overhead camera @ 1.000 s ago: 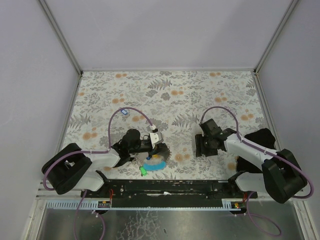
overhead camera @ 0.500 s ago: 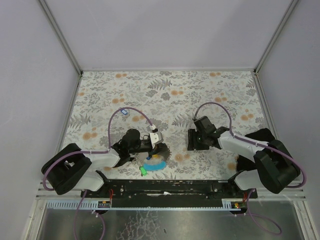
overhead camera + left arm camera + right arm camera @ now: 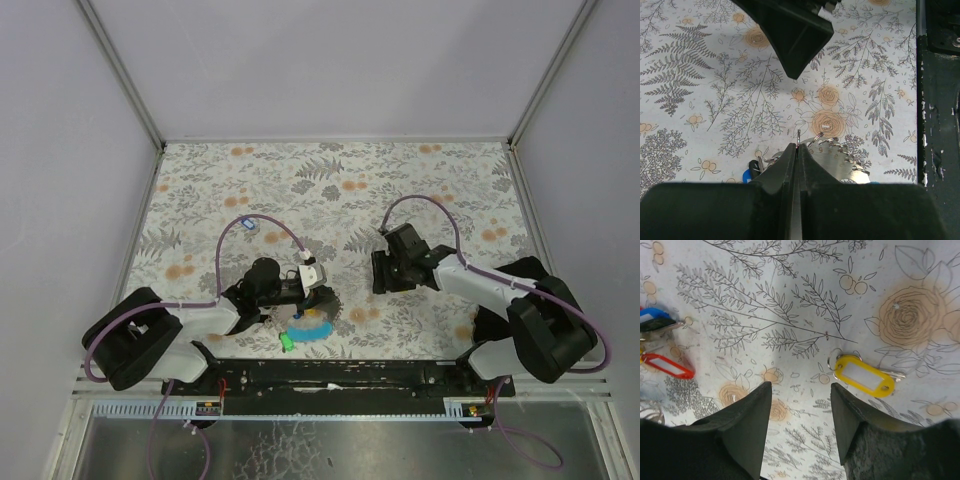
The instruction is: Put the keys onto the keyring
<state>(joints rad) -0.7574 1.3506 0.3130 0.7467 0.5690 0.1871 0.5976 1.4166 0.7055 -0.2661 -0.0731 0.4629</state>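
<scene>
The keyring (image 3: 310,328) lies near the table's front edge, with its light-blue strap and a green key (image 3: 287,342) beside it. My left gripper (image 3: 320,297) is shut on the keyring's thin metal ring (image 3: 798,139), which pokes out between the fingertips. A silver holed tag (image 3: 840,161) and a blue key head (image 3: 746,176) lie just under it. My right gripper (image 3: 380,270) is open and empty, low over the table. In the right wrist view a yellow-capped key (image 3: 863,375) with a small ring lies just ahead of its right finger (image 3: 850,405). A red key cap (image 3: 665,365) and a blue one (image 3: 652,319) lie at the left.
The black rail (image 3: 940,100) runs along the table's near edge, close to the keyring. A dark finger of the other gripper (image 3: 790,30) hangs ahead in the left wrist view. Grey walls enclose the flower-patterned table (image 3: 330,190).
My right gripper has moved left and a little away from the front edge, closer to the left gripper. The left gripper and the keyring have not moved.
</scene>
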